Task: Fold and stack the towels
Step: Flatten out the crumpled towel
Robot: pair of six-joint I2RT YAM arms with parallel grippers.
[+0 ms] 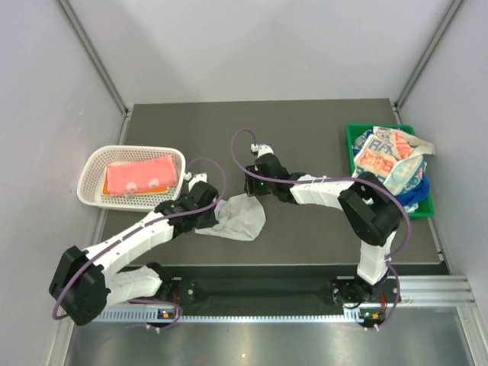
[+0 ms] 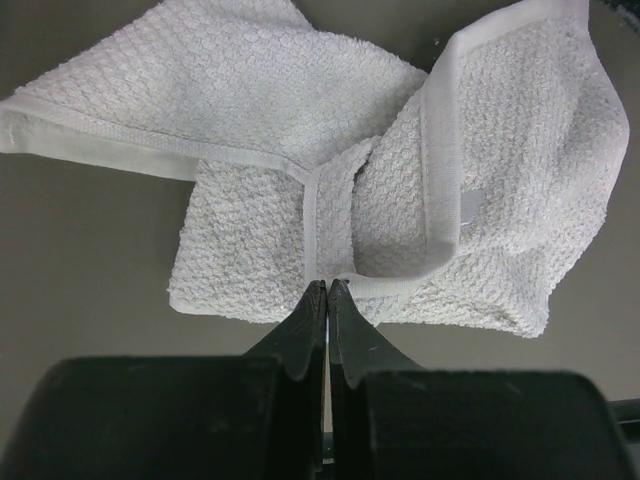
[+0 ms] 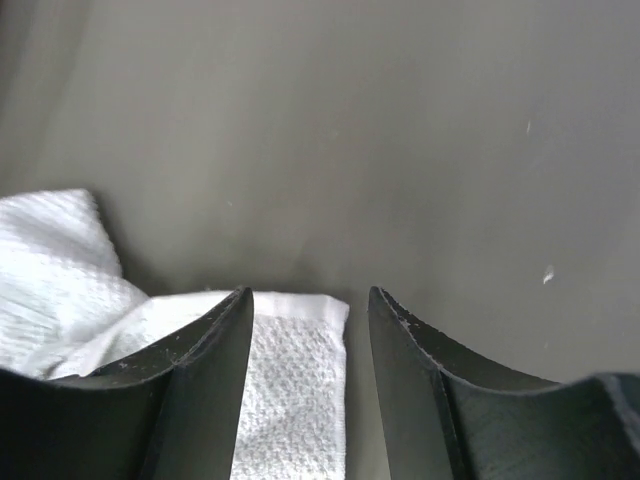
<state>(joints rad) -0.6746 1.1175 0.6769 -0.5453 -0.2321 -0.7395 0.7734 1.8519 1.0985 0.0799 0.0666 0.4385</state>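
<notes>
A plain white towel (image 1: 240, 217) lies crumpled on the dark table, between the two arms. My left gripper (image 1: 210, 201) is shut, its tips (image 2: 327, 285) pinching the hem at the near edge of the towel (image 2: 500, 200), whose two flaps spread away from them. Over the towel's upper right corner my right gripper (image 1: 252, 191) hangs open (image 3: 310, 292); a corner of the cloth (image 3: 290, 390) shows between and below its fingers, touching neither. A folded pink towel (image 1: 137, 174) lies on an orange one (image 1: 107, 191) in the basket. The lettered white towel (image 1: 385, 156) and a blue towel (image 1: 415, 194) are heaped in the bin.
The white mesh basket (image 1: 91, 171) stands at the table's left edge. A green bin (image 1: 352, 145) stands at the right edge, behind the right arm's elbow. Grey walls close the table in on three sides.
</notes>
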